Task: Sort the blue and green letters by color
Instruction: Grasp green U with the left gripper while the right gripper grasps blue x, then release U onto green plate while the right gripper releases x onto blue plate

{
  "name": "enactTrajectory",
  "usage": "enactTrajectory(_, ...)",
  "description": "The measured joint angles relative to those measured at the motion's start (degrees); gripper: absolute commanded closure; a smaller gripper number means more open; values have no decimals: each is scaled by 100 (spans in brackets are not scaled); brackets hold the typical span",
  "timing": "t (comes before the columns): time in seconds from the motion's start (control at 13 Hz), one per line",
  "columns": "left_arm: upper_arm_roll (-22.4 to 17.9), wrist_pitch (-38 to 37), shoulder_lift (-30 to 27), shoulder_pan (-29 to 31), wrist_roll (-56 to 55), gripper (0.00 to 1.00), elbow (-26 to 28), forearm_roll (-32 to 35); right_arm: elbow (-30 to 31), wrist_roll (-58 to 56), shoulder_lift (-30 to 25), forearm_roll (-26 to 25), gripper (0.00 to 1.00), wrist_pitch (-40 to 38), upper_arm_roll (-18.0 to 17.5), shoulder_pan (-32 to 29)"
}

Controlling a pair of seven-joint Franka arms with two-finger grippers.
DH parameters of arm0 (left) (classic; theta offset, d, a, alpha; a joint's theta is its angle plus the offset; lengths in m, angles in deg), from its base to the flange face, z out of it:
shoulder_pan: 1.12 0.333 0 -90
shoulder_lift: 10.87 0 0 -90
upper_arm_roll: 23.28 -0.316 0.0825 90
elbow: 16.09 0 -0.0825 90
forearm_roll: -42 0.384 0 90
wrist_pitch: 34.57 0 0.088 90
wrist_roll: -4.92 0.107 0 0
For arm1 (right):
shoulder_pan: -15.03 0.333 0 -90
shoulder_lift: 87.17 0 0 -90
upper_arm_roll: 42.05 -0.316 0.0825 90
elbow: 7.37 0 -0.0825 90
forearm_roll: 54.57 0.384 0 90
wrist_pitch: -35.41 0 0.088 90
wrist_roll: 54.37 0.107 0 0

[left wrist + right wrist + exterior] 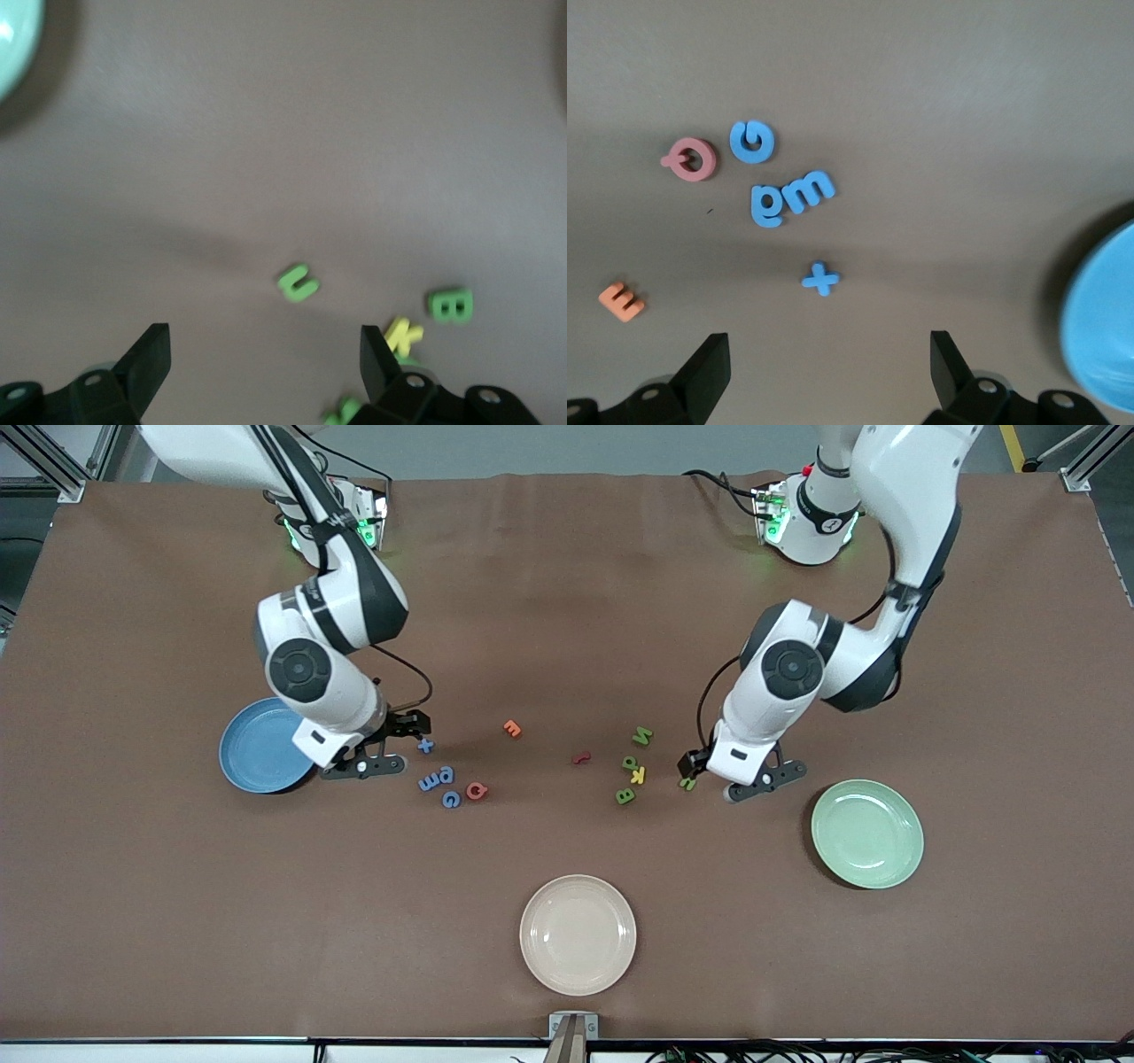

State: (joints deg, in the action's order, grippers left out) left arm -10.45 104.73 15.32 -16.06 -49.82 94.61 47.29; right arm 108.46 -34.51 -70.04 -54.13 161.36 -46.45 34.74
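Observation:
Four blue letters lie near the right arm's end: a plus point(426, 746), an a, an m point(431, 782) and a G point(451, 799). In the right wrist view the plus point(821, 280) lies just ahead of my open, empty right gripper point(828, 372). That gripper point(392, 746) hangs between the blue plate point(257, 757) and the plus. Green letters N point(642, 736), P point(630, 763), B point(625, 796) and a small u point(687, 783) lie toward the left arm's end. My left gripper point(728, 775) is open and empty beside the u point(299, 282).
A yellow K point(638, 776) sits among the green letters. A pink Q point(477, 790), an orange E point(512, 729) and a red J point(581, 758) lie mid-table. A green plate point(867, 833) is by the left gripper, and a cream plate point(578, 934) is nearest the camera.

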Motion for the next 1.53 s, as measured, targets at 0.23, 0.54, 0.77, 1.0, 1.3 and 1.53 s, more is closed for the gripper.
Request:
enactTrajectory(0.23, -54, 563, 542, 12, -1151, 12, -28, 48, 513, 355, 6, 0, 1, 744, 2, 168)
enactTrajectory(0.54, -56, 621, 785, -8, -1850, 16, -64, 49, 771, 369, 316, 0, 1, 1404, 76, 156)
enactTrajectory(0.77, -48, 622, 1003, -134, -2082, 36, -211, 49, 791, 373, 731, 0, 3, 1928, 92, 154)
enactTrajectory(1.0, -44, 613, 1136, -181, -2161, 62, -387, 49, 788, 374, 938, 0, 24, 2120, 92, 154)
enactTrajectory(1.3, -45, 596, 1124, -165, -2175, 100, -455, 49, 806, 378, 940, 0, 40, 2097, 90, 154)
enactTrajectory(1.53, -88, 438, 1110, -105, -2164, 100, -528, 53, 827, 383, 926, 0, 55, 2097, 88, 154)
